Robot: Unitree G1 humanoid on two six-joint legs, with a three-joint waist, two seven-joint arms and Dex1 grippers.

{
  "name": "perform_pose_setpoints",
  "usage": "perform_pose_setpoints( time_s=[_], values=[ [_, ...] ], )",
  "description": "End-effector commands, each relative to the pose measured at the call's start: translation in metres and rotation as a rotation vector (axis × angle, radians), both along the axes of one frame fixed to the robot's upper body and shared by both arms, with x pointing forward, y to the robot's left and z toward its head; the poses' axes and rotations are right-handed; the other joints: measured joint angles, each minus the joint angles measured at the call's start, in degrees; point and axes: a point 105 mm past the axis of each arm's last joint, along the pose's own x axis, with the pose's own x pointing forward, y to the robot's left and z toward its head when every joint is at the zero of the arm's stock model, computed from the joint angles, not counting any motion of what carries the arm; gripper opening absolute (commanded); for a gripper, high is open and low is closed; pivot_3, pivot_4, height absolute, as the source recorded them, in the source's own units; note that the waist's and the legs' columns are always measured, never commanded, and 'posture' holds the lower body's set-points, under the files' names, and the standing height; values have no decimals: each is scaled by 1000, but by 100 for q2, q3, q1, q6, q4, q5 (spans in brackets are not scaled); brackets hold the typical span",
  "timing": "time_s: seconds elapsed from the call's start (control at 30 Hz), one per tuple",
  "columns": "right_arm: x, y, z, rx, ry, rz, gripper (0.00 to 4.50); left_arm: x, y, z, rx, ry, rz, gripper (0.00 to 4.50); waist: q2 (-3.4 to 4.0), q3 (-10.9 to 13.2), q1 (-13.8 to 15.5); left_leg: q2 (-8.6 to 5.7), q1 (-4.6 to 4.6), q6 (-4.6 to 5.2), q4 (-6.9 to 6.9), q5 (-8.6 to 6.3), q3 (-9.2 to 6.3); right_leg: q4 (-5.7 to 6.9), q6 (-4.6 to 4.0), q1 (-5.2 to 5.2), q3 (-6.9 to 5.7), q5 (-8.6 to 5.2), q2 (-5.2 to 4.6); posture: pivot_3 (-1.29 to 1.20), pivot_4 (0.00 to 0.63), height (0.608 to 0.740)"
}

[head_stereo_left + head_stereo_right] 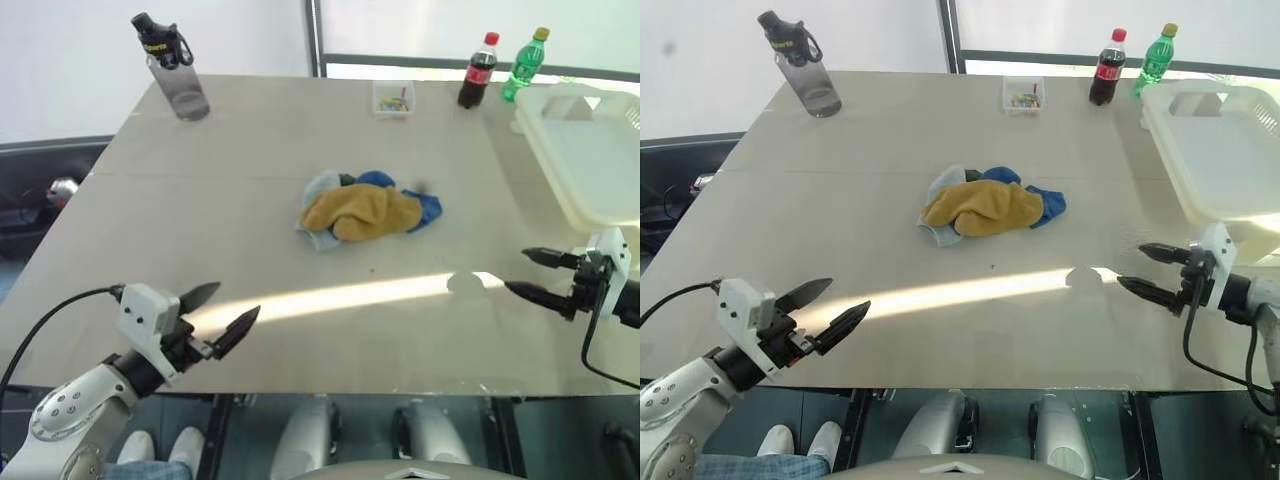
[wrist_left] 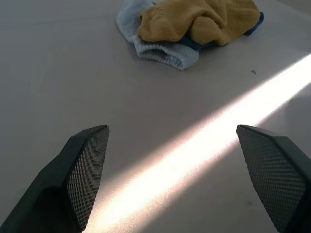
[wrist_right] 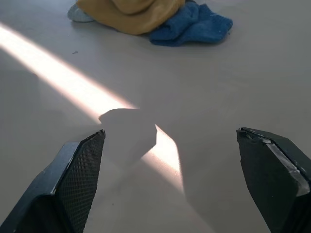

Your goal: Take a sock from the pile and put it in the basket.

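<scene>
Head views. Pile (image 1: 366, 209) near middle of tabletop (image 1: 250, 150), heap stretched side to side; mustard sock on top, pale grey-blue sock poking out at its left end, blue sock at its right end, a dark bit showing behind. Basket (image 1: 590, 160) at right edge of tabletop, well apart from pile, long side running away along that edge, part of it out of frame. Bare tabletop all round pile; band of sunlight crossing between pile and near edge. At far edge: dark-capped water bottle (image 1: 172, 68) toward left corner, small clear box (image 1: 393, 99) in middle, cola bottle (image 1: 478, 71) and green bottle (image 1: 523, 64) just beside each other, close to basket's far corner. None of these between hands and pile. Left hand (image 1: 222, 312) over near-left part of tabletop, fingers spread wide, nothing held, tips aimed toward the right. Right hand (image 1: 526, 273) at near-right, just in front of basket, fingers spread wide, empty, aimed left.

Left wrist view. Two black fingers (image 2: 87, 165) wide apart, nothing between but tabletop and sun band. Pile (image 2: 194, 24) ahead, grey-blue ribbed cuff nearest.

Right wrist view. Fingers (image 3: 80, 174) likewise wide, empty. Pile (image 3: 146, 14) ahead, blue sock nearest, mustard behind it.
</scene>
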Motion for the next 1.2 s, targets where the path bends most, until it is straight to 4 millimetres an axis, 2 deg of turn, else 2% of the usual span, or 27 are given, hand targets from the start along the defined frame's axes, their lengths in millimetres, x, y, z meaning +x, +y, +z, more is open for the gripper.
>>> perform_pose_setpoints(
  time_s=[0.03,0.2,0.33,0.4,0.5,0.6,0.87,1.07,1.2],
  values=[
    [5,14,10,15,-59,19,4463,-5,-3,18,-41,-72,-63,4500,0,0,-1,0,0,0,0,0,0,-1,0,0,0,0,0,0,150,740],
    [15,44,21,80,-109,49,4463,-13,-4,28,-92,-76,-147,4500,2,0,-16,1,0,-1,0,0,0,1,0,-2,0,0,0,0,150,740],
    [25,76,24,64,-148,75,4463,-15,-5,30,-99,-69,-176,4500,4,-2,-17,1,1,-1,0,0,-1,1,0,-2,0,0,0,0,150,740],
    [29,85,25,64,-160,79,4463,-15,-5,31,-101,-67,-179,4500,4,-2,-11,1,-1,-1,-1,0,-1,1,0,-3,-1,0,1,0,150,740],
    [49,115,33,70,-189,52,4463,-15,-6,31,-99,-63,-186,4500,4,-1,-21,0,-3,-1,-1,0,0,-1,0,-4,-1,0,0,0,150,740],
    [67,131,40,72,-214,19,4463,-16,-7,32,-102,-62,-195,4500,5,-2,-78,0,1,-3,-1,2,-1,6,-1,-6,-1,0,2,0,150,740],
    [86,177,35,44,-194,53,4463,-17,-9,33,-97,-53,-202,4500,5,-2,-129,-2,-7,-3,-6,1,-1,-5,-1,-8,-2,0,3,0,150,740],
    [97,197,31,42,-176,40,4463,-17,-11,34,-94,-53,-199,4500,5,-2,-164,-2,-2,-3,-6,1,-1,2,0,-8,-2,1,4,0,150,740],
    [103,203,26,42,-148,19,4463,-18,-13,34,-94,-53,-194,4500,4,-2,-168,-2,-3,-3,-8,1,-1,1,0,-9,-1,1,4,0,150,740]
  ],
)
